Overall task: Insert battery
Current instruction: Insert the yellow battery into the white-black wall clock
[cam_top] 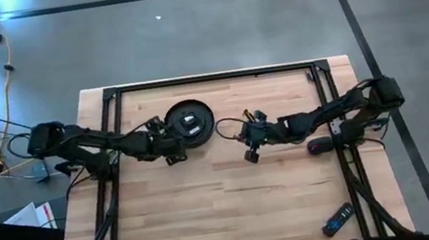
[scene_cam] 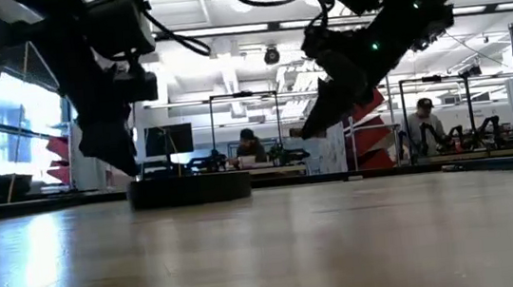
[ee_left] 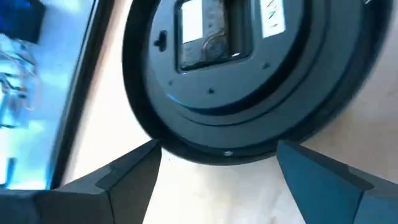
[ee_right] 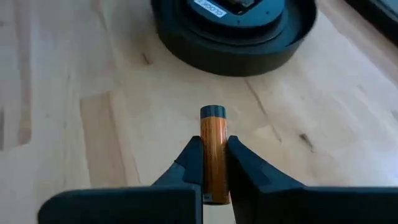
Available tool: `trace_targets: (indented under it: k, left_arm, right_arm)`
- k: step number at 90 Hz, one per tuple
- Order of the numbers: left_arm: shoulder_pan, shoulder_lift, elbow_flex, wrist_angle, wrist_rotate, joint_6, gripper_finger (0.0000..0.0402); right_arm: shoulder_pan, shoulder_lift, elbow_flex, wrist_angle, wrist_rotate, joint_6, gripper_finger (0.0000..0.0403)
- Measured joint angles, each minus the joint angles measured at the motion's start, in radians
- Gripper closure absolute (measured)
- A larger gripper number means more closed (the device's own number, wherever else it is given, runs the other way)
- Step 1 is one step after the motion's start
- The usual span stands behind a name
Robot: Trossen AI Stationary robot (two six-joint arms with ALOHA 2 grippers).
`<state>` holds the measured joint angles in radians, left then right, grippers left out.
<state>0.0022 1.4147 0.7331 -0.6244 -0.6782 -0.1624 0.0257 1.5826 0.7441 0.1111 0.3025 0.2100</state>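
Observation:
A round black device (cam_top: 189, 124) lies flat on the wooden table (cam_top: 212, 214), far of centre, underside up with an open compartment (ee_left: 208, 37). My left gripper (ee_left: 217, 165) is open at the device's near-left rim, one finger on each side of that rim; I cannot tell whether they touch it. My right gripper (ee_right: 214, 146) hangs above the table just right of the device, shut on a copper-coloured battery (ee_right: 213, 155) with a dark end. My right gripper pinches the battery's round sides (ee_right: 212, 168) between its two fingers. The battery lies along the fingers, and its dark end (ee_right: 212, 112) sticks out past the fingertips toward the device. The fingers come from the table's right, slanting down. The battery is clear of the table.
A dark oval object (cam_top: 318, 145) lies under my right arm. A black and blue remote-like thing (cam_top: 338, 219) lies near the table's front right corner. Black frame rails (cam_top: 208, 77) run along the far edge and both sides. The wide middle and near part is bare wood.

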Motion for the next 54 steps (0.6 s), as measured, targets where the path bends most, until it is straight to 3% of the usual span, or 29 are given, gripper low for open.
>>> trace_targets:
  k: [11, 26, 36, 54]
  left_arm:
    - [0.034, 0.0, 0.0, -0.077, -0.057, 0.02, 0.0097]
    - [0.1, 0.0, -0.001, -0.229, -0.101, -0.206, 0.0097]
    - [0.143, 0.0, -0.002, -0.168, -0.089, -0.292, 0.0097]
    - [0.203, 0.0, -0.076, 0.003, -0.098, -0.26, 0.0097]
  right_arm:
    - [0.0, 0.003, -0.01, 0.068, -0.027, -0.001, 0.0391]
    - [-0.008, 0.001, -0.01, 0.17, -0.077, -0.034, 0.0391]
    - [-0.051, 0.005, -0.01, 0.265, -0.135, -0.1, 0.0391]
    - [-0.175, 0.04, -0.008, 0.381, -0.32, -0.139, 0.0391]
